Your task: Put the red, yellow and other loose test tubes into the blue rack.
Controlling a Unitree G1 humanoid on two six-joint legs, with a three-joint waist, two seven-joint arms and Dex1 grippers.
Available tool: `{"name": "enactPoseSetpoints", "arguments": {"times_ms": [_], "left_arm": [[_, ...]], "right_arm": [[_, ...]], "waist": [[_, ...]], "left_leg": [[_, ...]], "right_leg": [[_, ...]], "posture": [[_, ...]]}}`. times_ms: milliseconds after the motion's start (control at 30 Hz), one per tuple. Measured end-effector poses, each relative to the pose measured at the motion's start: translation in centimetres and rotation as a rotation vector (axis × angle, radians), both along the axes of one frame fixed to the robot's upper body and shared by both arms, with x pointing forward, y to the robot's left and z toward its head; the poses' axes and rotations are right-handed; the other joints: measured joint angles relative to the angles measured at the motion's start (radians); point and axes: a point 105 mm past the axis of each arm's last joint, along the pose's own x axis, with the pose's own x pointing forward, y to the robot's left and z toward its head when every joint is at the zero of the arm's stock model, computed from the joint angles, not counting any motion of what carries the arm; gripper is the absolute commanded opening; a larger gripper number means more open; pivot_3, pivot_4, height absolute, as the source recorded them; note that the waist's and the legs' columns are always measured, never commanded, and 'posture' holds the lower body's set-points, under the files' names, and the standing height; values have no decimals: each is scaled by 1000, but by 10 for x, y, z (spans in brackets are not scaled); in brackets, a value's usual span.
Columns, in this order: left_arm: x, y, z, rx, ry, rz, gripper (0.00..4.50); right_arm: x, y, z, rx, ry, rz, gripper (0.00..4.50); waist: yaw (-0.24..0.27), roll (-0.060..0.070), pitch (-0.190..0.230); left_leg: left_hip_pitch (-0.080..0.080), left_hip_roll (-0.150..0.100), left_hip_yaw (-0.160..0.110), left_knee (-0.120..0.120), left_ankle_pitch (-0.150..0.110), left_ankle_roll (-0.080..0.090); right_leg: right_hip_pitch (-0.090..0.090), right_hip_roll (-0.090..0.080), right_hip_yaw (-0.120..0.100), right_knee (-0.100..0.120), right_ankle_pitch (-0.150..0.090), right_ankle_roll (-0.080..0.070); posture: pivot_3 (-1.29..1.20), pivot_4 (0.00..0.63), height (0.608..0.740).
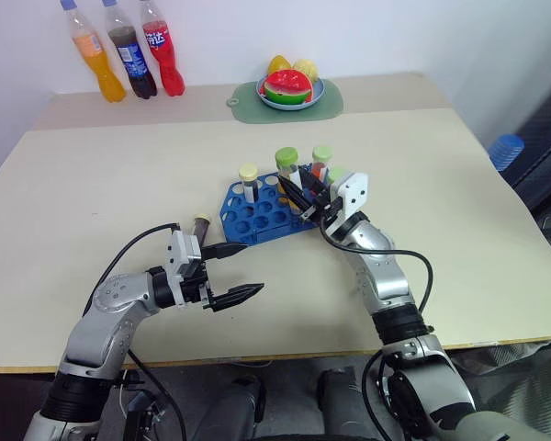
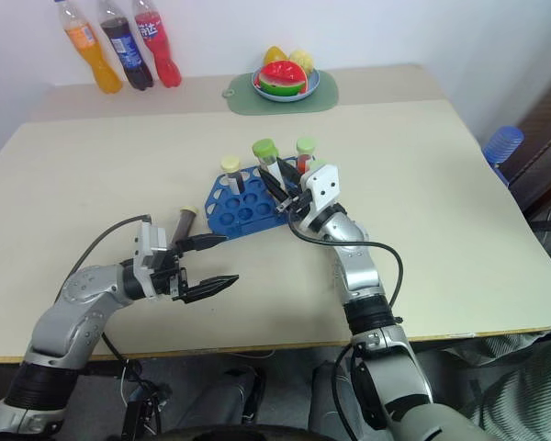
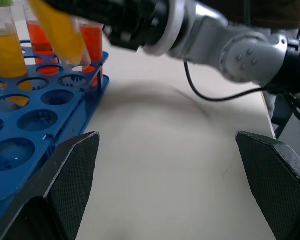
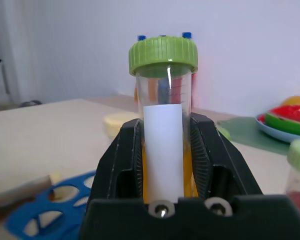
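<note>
Beige desk [image 1: 119, 175] seen from the head camera, with the blue rack [image 1: 257, 213] near its centre. Several capped tubes stand upright in the rack: one with a pale yellow cap [image 1: 248, 172] toward its left part and one with a green cap [image 1: 322, 154] at its far right, holding red liquid. The right gripper [image 1: 297, 196] reaches over the rack from the right, its fingers clamped on the green-capped tube [image 4: 163, 115], which holds yellow liquid and carries a white label; the tube leans over the rack's holes. A loose brown tube [image 1: 202, 225] with a cream cap lies on the desk just beside the rack's left edge. The left gripper [image 1: 237, 272] hangs over the desk in front of the rack, pointing right, its fingers [image 3: 70, 175] spread wide with nothing between them. At the far edge of the desk stand three drink bottles [image 1: 129, 50] and a plate of fruit [image 1: 290, 87] on a green mat [image 1: 248, 104].
</note>
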Motion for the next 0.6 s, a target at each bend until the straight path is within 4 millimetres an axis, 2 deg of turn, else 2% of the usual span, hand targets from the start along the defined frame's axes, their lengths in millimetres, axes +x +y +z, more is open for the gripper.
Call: {"name": "enactPoseSetpoints", "arguments": {"times_ms": [100, 233, 600], "left_arm": [[-1, 1, -2, 0, 12, 11, 4500], [-2, 1, -2, 4, 11, 17, 4500], [-5, 6, -4, 6, 19, 45, 4500]], "right_arm": [[3, -2, -7, -5, 2, -16, 827], [7, -4, -7, -5, -16, -29, 827], [2, 7, -15, -48, -33, 36, 827]], "waist": [[0, 0, 0], [0, 0, 0], [-1, 1, 0]], "left_leg": [[0, 2, 0, 0, 0, -1], [1, 5, 0, 0, 0, -3], [10, 13, 4, -3, -3, -7]], "right_leg": [[0, 2, 0, 0, 0, -1], [0, 6, 1, 0, 2, -3], [4, 13, 1, 0, 3, -7]], "posture": [[0, 150, 740], [0, 150, 740], [0, 150, 740]]}}
